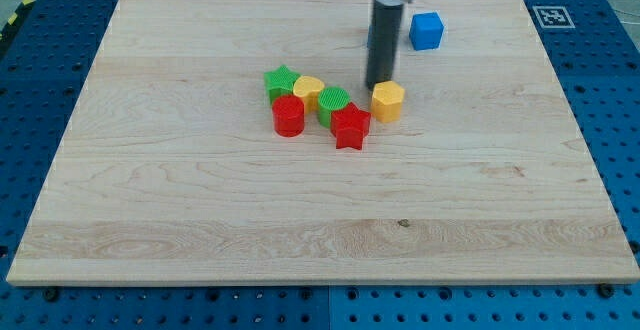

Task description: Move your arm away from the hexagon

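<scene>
A yellow hexagon block (388,100) lies a little right of the board's middle, toward the view's top. My tip (379,83) stands just above and to the left of it, touching or nearly touching its upper edge. Left of the hexagon is a tight cluster: a red star (351,126), a green round block (333,103), a yellow heart block (308,91), a green star (282,79) and a red cylinder (288,116). A blue cube (426,31) sits apart near the top, right of the rod.
The wooden board (200,230) lies on a blue perforated table. A black and white marker (552,16) sits at the board's top right corner.
</scene>
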Available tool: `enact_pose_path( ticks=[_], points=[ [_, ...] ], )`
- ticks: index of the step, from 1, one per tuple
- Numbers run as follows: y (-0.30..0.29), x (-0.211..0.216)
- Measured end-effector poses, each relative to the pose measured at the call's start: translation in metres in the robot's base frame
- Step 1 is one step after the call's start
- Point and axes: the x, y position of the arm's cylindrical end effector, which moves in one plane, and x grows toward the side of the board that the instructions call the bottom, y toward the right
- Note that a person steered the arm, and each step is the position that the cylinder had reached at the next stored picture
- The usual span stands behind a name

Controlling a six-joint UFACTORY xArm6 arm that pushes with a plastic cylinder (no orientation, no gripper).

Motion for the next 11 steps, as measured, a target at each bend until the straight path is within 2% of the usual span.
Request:
enact_pose_path(
  ticks=[2, 3, 4, 7, 9, 11],
  points=[
    [0.075, 0.005],
    [0.103, 0.025],
    [0.107, 0.041],
    [0.105, 0.093],
    [0.078, 0.141],
    [0.050, 0.153]
  ],
)
